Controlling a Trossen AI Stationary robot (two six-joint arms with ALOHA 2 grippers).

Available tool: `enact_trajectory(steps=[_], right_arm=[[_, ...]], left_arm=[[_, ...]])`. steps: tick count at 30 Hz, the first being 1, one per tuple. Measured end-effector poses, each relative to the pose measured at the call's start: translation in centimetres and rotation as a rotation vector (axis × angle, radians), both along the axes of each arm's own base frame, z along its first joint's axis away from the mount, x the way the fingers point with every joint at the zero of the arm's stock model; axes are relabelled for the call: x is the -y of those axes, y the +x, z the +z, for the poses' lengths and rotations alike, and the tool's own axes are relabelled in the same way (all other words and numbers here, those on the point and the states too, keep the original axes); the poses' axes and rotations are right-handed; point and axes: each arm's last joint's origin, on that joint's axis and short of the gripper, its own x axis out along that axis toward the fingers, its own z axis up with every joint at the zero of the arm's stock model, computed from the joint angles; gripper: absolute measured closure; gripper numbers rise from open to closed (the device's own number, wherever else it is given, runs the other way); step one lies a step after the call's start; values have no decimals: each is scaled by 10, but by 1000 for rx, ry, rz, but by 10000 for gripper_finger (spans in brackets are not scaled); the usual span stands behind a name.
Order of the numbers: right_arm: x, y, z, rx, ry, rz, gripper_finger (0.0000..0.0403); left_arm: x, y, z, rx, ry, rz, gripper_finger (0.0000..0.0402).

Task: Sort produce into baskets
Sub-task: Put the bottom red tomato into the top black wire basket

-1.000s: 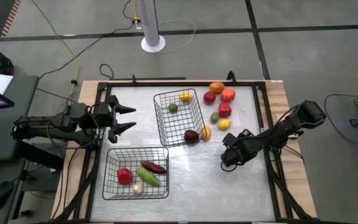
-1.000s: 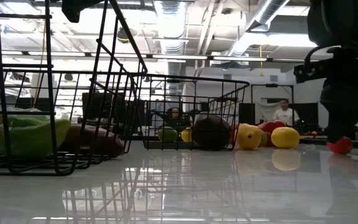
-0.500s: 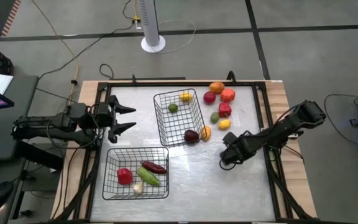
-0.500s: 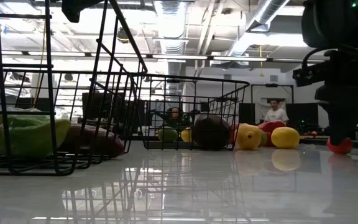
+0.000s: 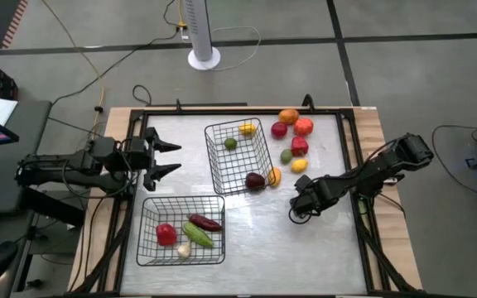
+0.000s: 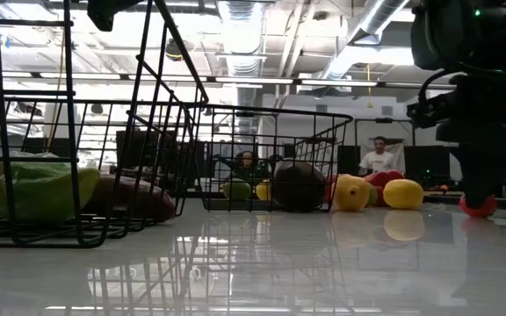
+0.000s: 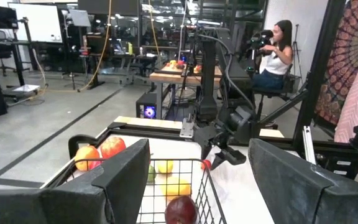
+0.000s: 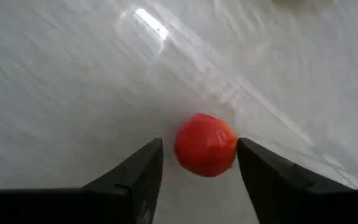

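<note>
My right gripper point(image 8: 197, 168) is open, low over the table right of centre, also seen in the high view point(image 5: 295, 212). Its fingers stand on either side of a small red round piece of produce point(image 8: 205, 144), which rests on the table point(image 6: 477, 207). My left gripper point(image 5: 171, 159) is open and empty, hovering at the table's left beside the far basket point(image 5: 215, 165). That basket holds yellow, green and maroon pieces. The near basket point(image 5: 149, 240) holds red, green, maroon and white pieces. My right gripper comes down on the red piece from above, one finger on each side. One finger point(image 8: 253, 165) lies right against its side and the other point(image 8: 143, 168) stands a little off. I cannot tell whether either touches it.
Several loose pieces lie at the far right: an orange one point(image 5: 288, 117), red ones point(image 5: 303, 127), a green one point(image 5: 286, 156) and a yellow one point(image 5: 299, 165). Another yellow piece point(image 5: 274, 175) lies against the far basket. Bare table lies in front of my right gripper.
My right gripper has turned a little over the red piece. The piece has stayed where it was on the table.
</note>
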Motion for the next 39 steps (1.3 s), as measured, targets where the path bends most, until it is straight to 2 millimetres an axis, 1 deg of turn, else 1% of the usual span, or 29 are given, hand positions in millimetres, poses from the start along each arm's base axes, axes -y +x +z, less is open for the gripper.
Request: enact_trajectory(steps=[6, 9, 12, 16, 18, 20, 24, 27, 31, 34, 37, 39], right_arm=[[-1, 1, -4, -25, -4, 5, 241], [-1, 2, -5, -34, -7, 13, 263], [-1, 1, -5, -34, -8, 15, 268], [-1, 2, -2, -51, -5, 39, 263], [-3, 8, 6, -39, 9, 52, 263], [-7, 17, 18, 10, 38, 78, 264], [-21, 45, 48, 190, 113, 179, 263], [-35, 66, 72, 393, 148, 301, 259], [-56, 90, 98, 709, 142, 528, 258], [-66, 101, 111, 887, 93, 662, 258], [-69, 109, 118, 1002, 40, 732, 258], [-67, 115, 120, 1058, 5, 750, 258]], left_arm=[[0, 0, 0, 0, 0, 0, 140], [0, 0, 0, 0, 0, 0, 140], [0, 0, 0, 1, 0, 0, 140], [0, 0, 0, 1, 0, 0, 140], [0, 0, 0, 1, 0, 0, 140], [0, 0, 0, 1, 0, 1, 140], [0, 0, 1, 7, 0, 1, 140], [0, 0, 1, 8, 0, 1, 140], [0, 0, 1, 8, -3, 1, 140], [0, 0, 1, 8, -3, 1, 140], [0, 0, 1, 7, -3, 1, 140], [0, 1, 1, 9, -3, 1, 140]])
